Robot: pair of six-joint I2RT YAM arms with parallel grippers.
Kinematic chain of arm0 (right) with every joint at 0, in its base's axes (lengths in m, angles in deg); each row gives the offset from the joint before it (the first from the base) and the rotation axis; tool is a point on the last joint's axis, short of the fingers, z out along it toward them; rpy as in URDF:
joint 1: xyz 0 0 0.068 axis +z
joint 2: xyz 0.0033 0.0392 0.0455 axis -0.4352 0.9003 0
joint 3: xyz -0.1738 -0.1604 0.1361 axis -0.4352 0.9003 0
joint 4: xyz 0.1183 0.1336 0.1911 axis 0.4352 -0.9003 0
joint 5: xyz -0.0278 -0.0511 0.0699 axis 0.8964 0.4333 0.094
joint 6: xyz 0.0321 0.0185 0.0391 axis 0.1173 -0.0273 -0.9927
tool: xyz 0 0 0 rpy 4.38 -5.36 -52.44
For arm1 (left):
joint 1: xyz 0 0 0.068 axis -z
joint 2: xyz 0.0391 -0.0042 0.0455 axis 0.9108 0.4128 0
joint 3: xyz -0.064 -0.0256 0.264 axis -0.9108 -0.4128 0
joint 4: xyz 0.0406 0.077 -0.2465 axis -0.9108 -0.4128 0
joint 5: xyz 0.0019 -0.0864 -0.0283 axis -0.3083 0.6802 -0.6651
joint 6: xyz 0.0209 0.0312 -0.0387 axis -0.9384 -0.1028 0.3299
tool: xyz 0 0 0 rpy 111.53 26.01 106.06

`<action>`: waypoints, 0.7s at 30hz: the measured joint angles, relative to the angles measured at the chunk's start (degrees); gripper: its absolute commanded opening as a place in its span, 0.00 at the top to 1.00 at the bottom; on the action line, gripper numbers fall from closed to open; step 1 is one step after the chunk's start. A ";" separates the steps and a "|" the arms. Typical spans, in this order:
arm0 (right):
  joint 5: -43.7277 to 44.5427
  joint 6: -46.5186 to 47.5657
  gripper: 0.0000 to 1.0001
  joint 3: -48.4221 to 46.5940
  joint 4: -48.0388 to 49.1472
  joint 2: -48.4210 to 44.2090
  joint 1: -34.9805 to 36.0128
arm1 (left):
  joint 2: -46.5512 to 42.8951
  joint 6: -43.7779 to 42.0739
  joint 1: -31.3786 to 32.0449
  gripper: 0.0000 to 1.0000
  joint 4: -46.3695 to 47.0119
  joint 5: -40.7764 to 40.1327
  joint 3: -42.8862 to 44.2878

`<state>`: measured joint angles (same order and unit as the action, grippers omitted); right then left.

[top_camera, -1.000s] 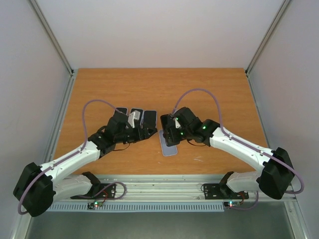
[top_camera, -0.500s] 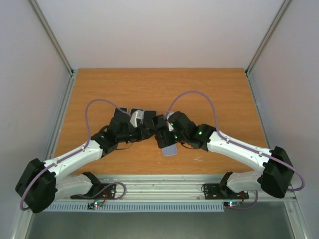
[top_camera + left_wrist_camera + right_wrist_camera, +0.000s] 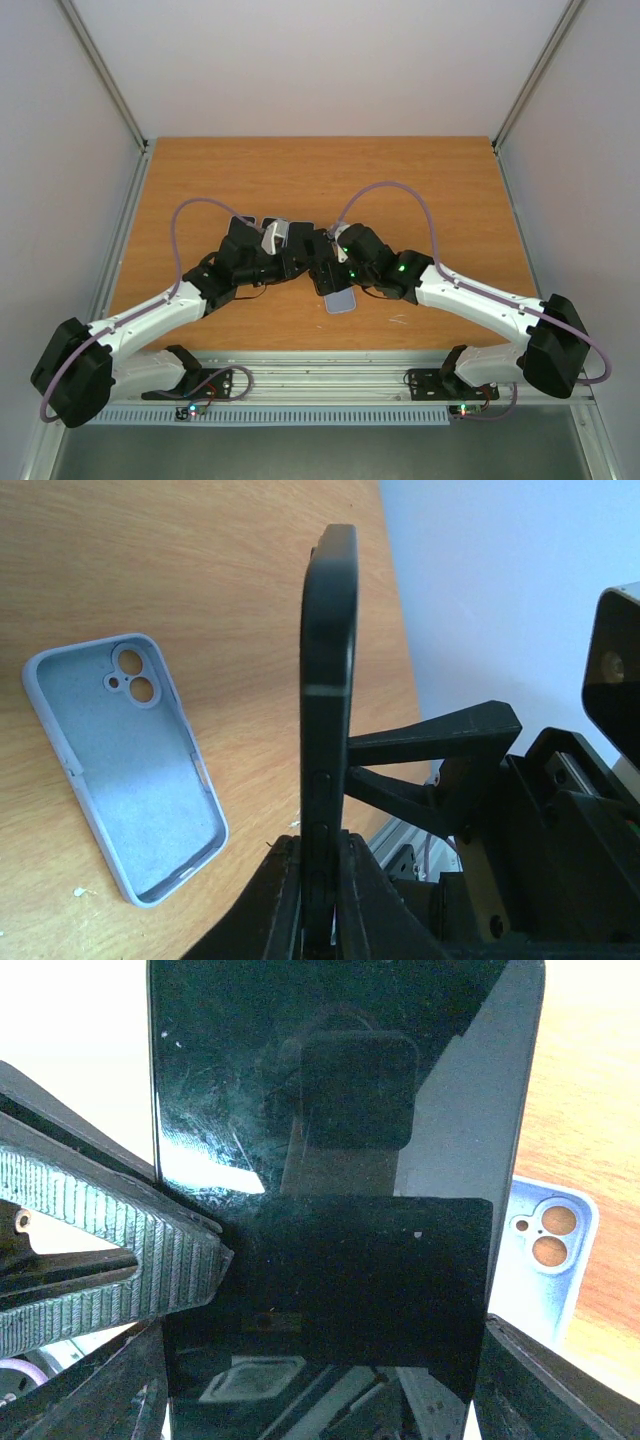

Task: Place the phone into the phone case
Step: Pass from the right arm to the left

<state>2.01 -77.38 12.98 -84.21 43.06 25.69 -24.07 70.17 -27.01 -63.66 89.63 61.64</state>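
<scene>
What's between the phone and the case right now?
Nothing visible. The left gripper holds the phone upright on edge above the table; the case lies beside it, open side up and empty.

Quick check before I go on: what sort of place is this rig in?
Most likely a lab test cell, not a home or shop: a bare wooden tabletop, plain white walls framed by aluminium rails, and nothing out but phones and their cases.
</scene>
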 measured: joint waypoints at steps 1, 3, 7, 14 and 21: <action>-0.15 -0.04 0.46 0.22 0.37 -0.02 0.00 | -0.02 0.04 0.00 1.00 0.02 -0.11 -0.07; -0.31 -0.13 0.39 0.57 0.83 -0.07 0.00 | -0.09 -0.17 0.00 1.00 -0.22 -0.15 -0.15; -1.14 0.15 0.22 1.46 1.81 -1.07 0.00 | -1.29 -1.25 0.11 1.00 -1.07 -0.37 -0.17; -4.35 2.49 0.02 1.57 2.51 -4.22 -0.68 | -5.57 -4.11 0.20 1.00 -4.07 -2.27 -0.17; -13.27 3.69 0.03 3.74 3.67 -7.54 -5.31 | -8.70 -6.08 -1.79 1.00 -4.90 -2.01 -2.21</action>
<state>-11.26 -73.68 16.72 -80.54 35.52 20.38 -32.77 64.09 -28.80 -68.55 87.62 59.43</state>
